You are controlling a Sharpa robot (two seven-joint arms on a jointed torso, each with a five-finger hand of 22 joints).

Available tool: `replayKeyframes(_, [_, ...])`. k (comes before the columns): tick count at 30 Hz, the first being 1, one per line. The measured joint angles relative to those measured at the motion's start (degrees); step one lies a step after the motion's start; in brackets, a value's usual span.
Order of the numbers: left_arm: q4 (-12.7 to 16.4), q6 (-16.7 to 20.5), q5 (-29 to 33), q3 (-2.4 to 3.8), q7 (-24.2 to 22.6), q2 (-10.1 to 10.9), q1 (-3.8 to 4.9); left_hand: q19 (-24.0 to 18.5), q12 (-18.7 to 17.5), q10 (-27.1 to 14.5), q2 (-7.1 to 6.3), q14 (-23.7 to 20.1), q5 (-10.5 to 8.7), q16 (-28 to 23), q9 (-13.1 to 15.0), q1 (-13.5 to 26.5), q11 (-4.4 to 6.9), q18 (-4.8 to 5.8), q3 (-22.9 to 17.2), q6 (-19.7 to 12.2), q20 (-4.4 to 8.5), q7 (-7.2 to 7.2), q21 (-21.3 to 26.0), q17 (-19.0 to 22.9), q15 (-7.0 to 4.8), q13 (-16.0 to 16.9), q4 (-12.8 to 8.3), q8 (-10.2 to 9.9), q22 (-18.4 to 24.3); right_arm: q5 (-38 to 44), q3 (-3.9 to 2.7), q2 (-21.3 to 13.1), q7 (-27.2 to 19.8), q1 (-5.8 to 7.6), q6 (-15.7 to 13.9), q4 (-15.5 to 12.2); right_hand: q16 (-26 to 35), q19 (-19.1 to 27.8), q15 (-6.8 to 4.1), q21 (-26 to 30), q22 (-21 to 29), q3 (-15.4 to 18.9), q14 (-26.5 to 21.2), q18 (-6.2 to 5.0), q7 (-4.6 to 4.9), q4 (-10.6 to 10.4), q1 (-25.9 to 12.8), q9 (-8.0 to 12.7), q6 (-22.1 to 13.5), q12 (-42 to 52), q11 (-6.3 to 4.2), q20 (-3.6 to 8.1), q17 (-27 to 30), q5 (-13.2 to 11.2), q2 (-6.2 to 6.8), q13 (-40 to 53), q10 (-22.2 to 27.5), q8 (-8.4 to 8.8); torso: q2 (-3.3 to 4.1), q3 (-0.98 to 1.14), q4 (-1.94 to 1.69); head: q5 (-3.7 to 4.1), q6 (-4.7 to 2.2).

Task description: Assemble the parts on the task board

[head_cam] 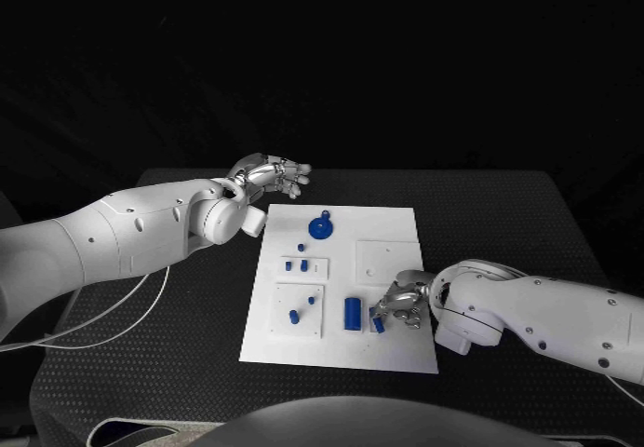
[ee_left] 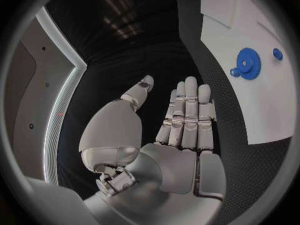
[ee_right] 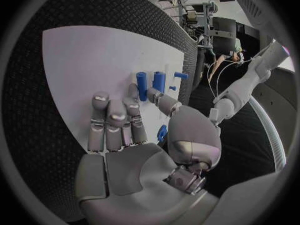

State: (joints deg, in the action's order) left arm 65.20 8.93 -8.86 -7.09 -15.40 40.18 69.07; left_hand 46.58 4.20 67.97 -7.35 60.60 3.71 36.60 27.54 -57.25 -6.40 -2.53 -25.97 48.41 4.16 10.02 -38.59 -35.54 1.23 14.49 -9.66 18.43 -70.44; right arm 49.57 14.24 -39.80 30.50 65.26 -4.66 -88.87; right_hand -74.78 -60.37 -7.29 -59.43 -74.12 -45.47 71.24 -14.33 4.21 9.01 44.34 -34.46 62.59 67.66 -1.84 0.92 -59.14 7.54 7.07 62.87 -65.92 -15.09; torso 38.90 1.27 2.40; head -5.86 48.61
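White and rectangular, the task board (head_cam: pixel 382 349) lies in the middle of a black bench (head_cam: pixel 175 372), its long sides running from the near edge toward the far edge. Small blue parts sit on it: a blue gear (head_cam: pixel 321 226) near the board's far edge, two short pegs (head_cam: pixel 297 265) in a raised oblong plate toward the board's left side, another small part (head_cam: pixel 294 317) in a square plate nearer the front left corner, and a blue cylinder (head_cam: pixel 353 313) lying on its side near the board's near edge. The left robot hand (head_cam: pixel 273 176) hovers beyond the board's far left corner, over bare bench, its fingers slightly curled and close together, holding nothing. The right robot hand (head_cam: pixel 398 305) rests low over the board near its near right side, just beside the cylinder, fingers loosely extended, with a small blue piece (ee_right: pixel 162 132) lying against its thumb; I cannot tell whether it is pinching that piece.
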Motion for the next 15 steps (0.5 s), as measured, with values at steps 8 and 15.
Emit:
replayKeyframes(8, [0.0,0.0,0.0,0.0,0.1,0.0,0.01,0.0,0.0,0.0,0.0,0.0,0.0,0.0,-0.1,0.0,0.0,0.09,0.0,0.0,0.0,0.0,0.0,0.0,0.0,0.0,0.0,0.0,0.0,0.0,-0.01,-0.1,-0.2,0.01,0.1,-0.1,0.0,0.0,0.02,0.0,0.0,0.0,0.0,0.0,0.0,0.0,-0.8,0.1,0.0,0.0,-0.02,0.0,0.1,0.0,0.31,0.0,0.0,-0.21,0.0,0.02,0.0,-0.1,0.04])
replayKeyframes(15, [0.0,0.0,0.0,0.0,0.1,0.0,0.01,0.0,0.0,0.0,0.0,0.0,0.0,0.0,0.0,0.0,0.0,0.35,0.0,0.0,0.0,0.0,0.2,-0.1,0.0,0.0,0.0,0.0,-0.1,0.0,-0.06,-0.2,-0.4,0.06,0.3,-0.2,0.0,0.0,0.04,0.0,0.0,-0.7,0.0,0.0,-0.01,-0.4,-2.8,0.5,0.0,-0.2,-0.02,0.0,0.2,0.7,1.47,0.0,0.0,-0.23,0.0,0.04,0.01,-0.1,0.04])
